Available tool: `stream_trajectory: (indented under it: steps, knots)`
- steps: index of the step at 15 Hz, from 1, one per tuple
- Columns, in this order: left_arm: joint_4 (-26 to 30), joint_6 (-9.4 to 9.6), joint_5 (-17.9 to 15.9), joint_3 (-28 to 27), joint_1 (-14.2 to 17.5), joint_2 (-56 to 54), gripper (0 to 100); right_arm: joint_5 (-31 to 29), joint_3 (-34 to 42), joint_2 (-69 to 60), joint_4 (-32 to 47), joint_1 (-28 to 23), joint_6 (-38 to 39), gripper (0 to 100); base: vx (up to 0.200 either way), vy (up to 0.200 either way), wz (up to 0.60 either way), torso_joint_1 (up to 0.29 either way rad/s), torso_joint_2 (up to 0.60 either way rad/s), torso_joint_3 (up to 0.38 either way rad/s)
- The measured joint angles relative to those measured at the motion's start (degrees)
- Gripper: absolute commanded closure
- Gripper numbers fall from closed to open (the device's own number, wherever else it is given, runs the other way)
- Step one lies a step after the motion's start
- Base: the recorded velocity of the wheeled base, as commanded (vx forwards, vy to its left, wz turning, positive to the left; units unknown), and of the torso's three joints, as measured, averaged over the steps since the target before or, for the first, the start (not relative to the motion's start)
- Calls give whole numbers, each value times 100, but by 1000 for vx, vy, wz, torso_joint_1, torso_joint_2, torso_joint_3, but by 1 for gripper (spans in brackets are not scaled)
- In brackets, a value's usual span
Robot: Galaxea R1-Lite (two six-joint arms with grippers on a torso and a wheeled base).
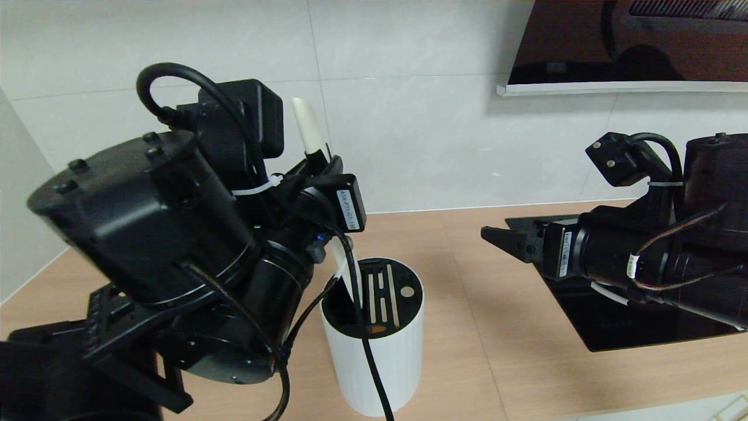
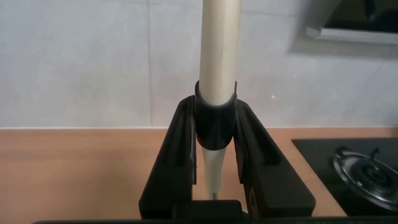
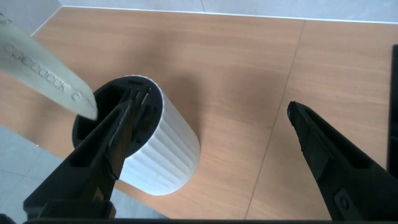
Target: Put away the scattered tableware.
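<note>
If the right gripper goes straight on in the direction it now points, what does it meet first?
Probably the wooden counter beside the white holder: bare wood lies between the open fingers of the right gripper. One finger might brush the holder; depth is unclear.

Bright, even indoor light from overhead, no harsh glare. Soft shadows spread on the counter (image 1: 456, 362) right of the white holder (image 1: 380, 356) and on the wall under the glossy hood panel (image 1: 631, 41), which carries dim reflections. The utensil (image 2: 219, 50) handle shows a mild highlight.
</note>
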Motion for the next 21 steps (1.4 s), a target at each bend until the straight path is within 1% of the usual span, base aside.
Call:
stream_trajectory:
  steps: [6, 9, 14, 15, 16, 17, 21]
  knots:
    - [-52, -10, -9, 78, -16, 155, 100, 2, 6, 9, 5, 0, 0, 0, 0, 0, 0, 0, 0, 0]
    - [-51, -67, -17, 133, -16, 199, 100, 9, 9, 15, 11, 1, -1, 0, 0, 0, 0, 0, 0, 0]
    - [-51, -85, -17, 293, -16, 246, 100, 2, 15, 59, 17, 1, 0, 0, 0, 0, 0, 0, 0, 0]
    - [-49, -100, -20, 310, -16, 273, 100, 2, 15, 69, 17, 1, -1, 0, 0, 0, 0, 0, 0, 0]
    - [-52, -187, -20, 317, -16, 315, 100, 2, 15, 76, 16, 0, 0, 0, 0, 0, 0, 0, 0, 0]
    - [-51, -233, -20, 321, -16, 356, 100, 2, 15, 80, 17, 0, 0, 0, 0, 0, 0, 0, 0, 0]
    - [-52, -280, -22, 339, -16, 530, 100, 2, 20, 89, 16, 1, -1, 0, 0, 0, 0, 0, 0, 0]
